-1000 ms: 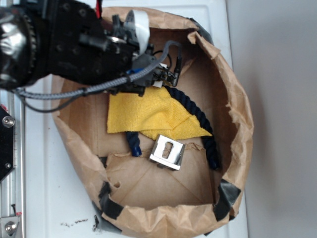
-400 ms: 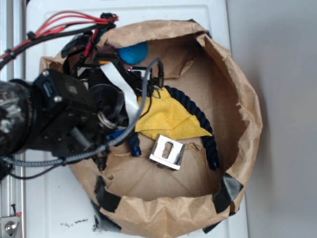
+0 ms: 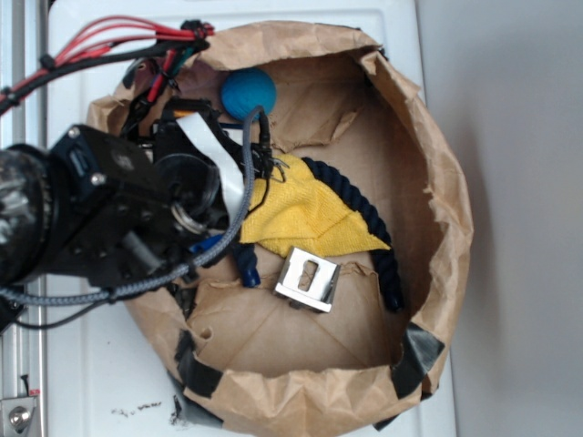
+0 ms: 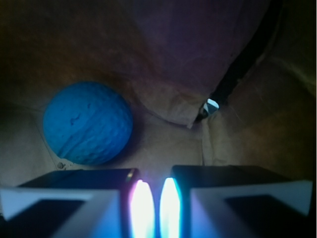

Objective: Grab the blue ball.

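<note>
Your fingers are pressed nearly together with only a thin gap and nothing between them. Around them you have the paper bag, with the yellow cloth just beside. The blue ball lies ahead and left of the fingers, untouched, against the bag wall.

A robot lab bench: white tabletop, metal rail, taped paper bag.
</note>
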